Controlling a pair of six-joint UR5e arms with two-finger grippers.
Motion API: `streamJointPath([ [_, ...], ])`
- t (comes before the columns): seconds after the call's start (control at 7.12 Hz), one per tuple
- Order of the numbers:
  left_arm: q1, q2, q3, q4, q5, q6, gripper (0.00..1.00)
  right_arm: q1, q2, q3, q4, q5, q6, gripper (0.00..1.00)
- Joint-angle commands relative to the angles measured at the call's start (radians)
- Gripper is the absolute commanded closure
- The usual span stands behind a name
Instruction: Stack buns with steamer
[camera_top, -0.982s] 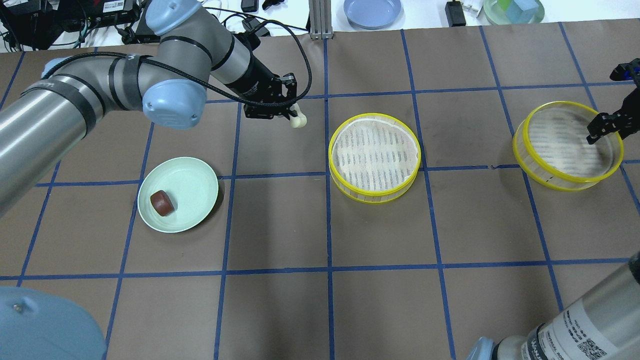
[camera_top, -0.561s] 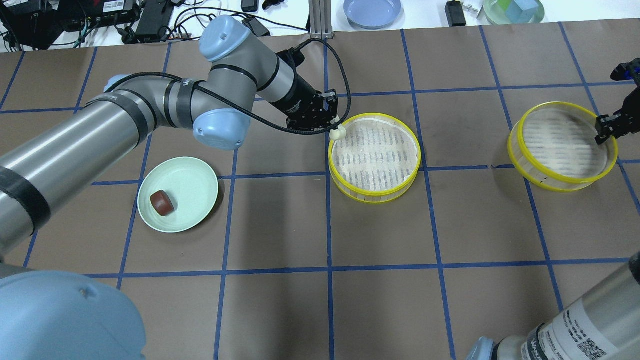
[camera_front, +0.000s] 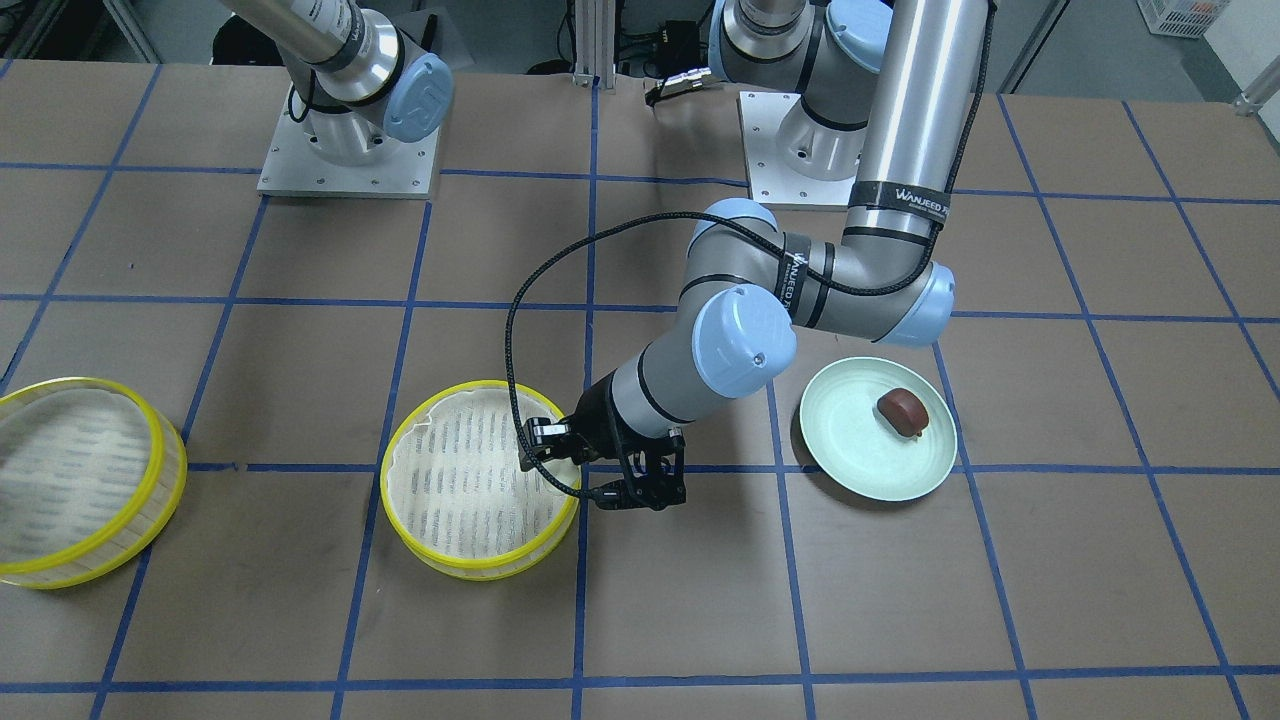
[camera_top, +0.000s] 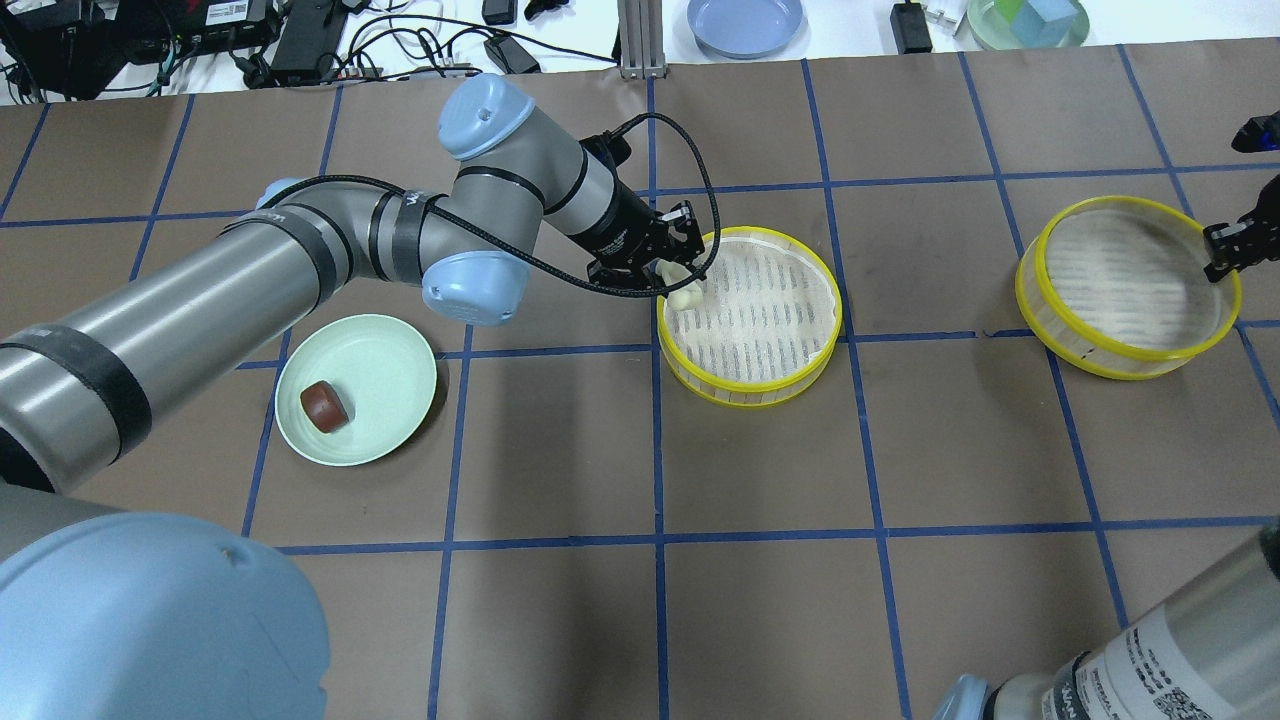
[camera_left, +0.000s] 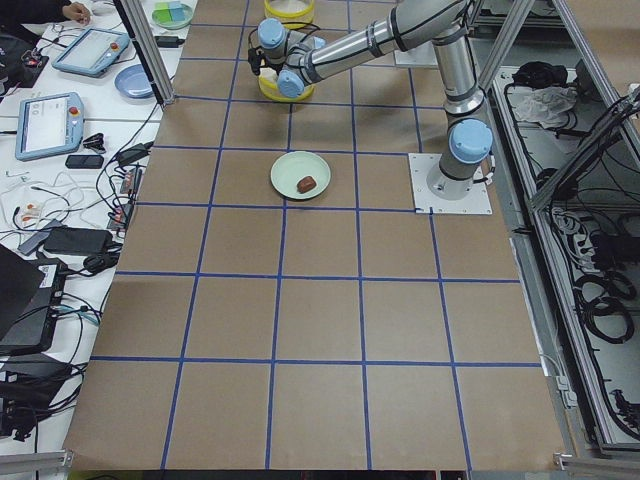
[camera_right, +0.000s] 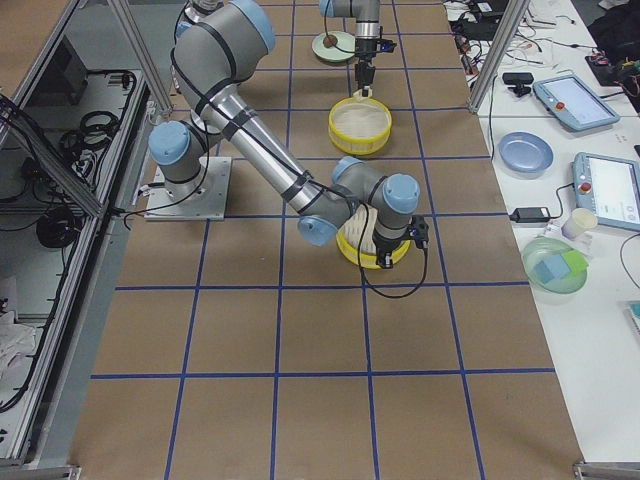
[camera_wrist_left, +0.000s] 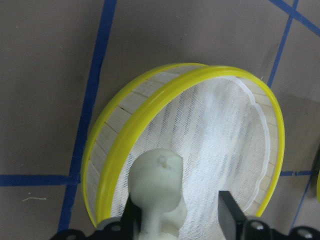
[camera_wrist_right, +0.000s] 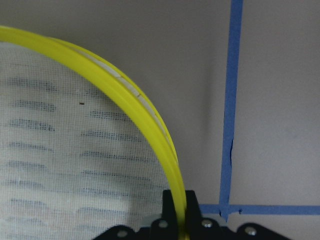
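The cream-white bun (camera_top: 685, 293) sits just inside the left rim of the middle yellow-rimmed steamer (camera_top: 750, 385), over its white cloth. My left gripper (camera_top: 678, 275) hangs right over it. In the left wrist view the bun (camera_wrist_left: 156, 190) leans on one finger, a gap shows to the other, and the jaws are open. The dark reddish-brown bun (camera_top: 324, 406) lies on the pale green plate (camera_top: 390, 360). At the far right my right gripper (camera_top: 1222, 250) is shut on the rim of the second steamer (camera_top: 1100, 355); the yellow rim (camera_wrist_right: 150, 130) runs between its fingers.
Behind the brown mat's far edge are a blue plate (camera_top: 745, 22), a green bowl with blocks (camera_top: 1028, 20), cables and an aluminium post (camera_top: 640, 40). My left arm stretches across the table's left half above the green plate.
My left gripper carried the white bun rightwards and down, from left of the middle steamer to inside its left rim, and its jaws have parted. My right gripper has closed on the right steamer's rim.
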Motion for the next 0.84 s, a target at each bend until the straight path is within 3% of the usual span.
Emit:
streamJointPath([
  [0.0,-0.017,-0.001,0.007,0.012,-0.002,-0.099,0.01,0.009,-0.043,0.000,0.048,0.004,0.005,0.97],
  [0.7,-0.031,0.036,0.052,-0.005,0.015,-0.113,0.00,0.089,-0.089,0.002,0.053,0.014,0.060,0.97],
])
